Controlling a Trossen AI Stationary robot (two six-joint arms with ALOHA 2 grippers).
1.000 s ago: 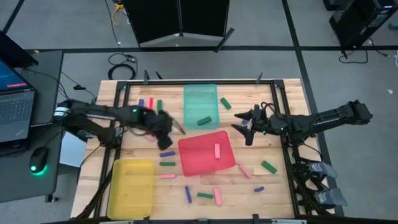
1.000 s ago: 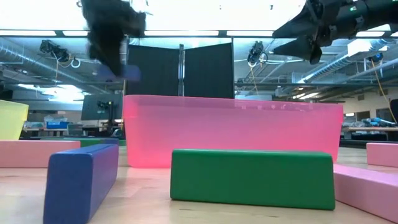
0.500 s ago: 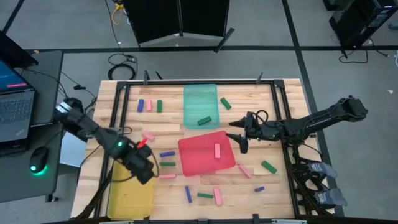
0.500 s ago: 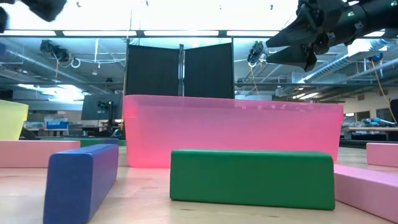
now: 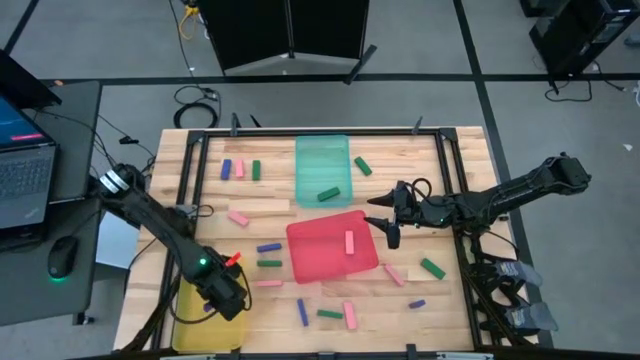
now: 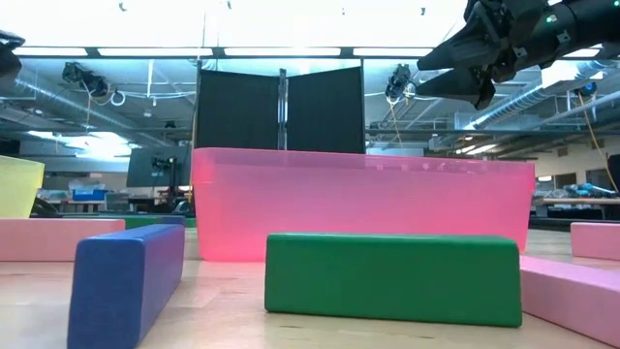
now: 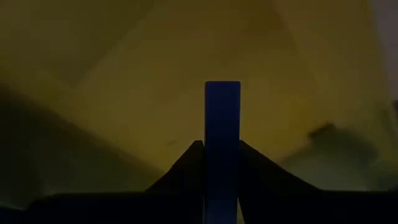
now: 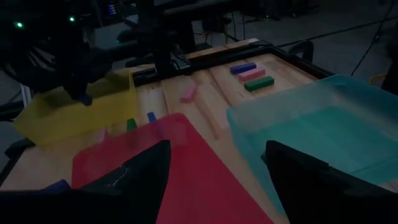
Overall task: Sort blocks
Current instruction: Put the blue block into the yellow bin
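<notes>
My left gripper hangs over the yellow tray at the table's near left corner, shut on a blue block. My right gripper hovers open above the red tray's right edge, and its fingers stand wide apart in the right wrist view. A pink block lies in the red tray, a green one in the teal tray. Other blue, green and pink blocks lie flat on the wood: three at the far left, several along the near side. My left gripper pinches the blue block between its two fingers, which come from above, pointing down. The block lies along the fingers, and its free end sticks out past their tips. It is lifted clear above the yellow tray's floor.
A wooden slat lies on the table left of the teal tray. Black rails frame the tabletop. A laptop and a mouse sit on a side desk to the left. In the low view a green block and a blue one lie close by.
My left gripper has carried the blue block from the middle of the table's left half, by the wooden slat, toward the near edge and now hangs over the yellow tray. My right gripper has shifted a little toward the near left, to the red tray's right edge, and stayed open.
</notes>
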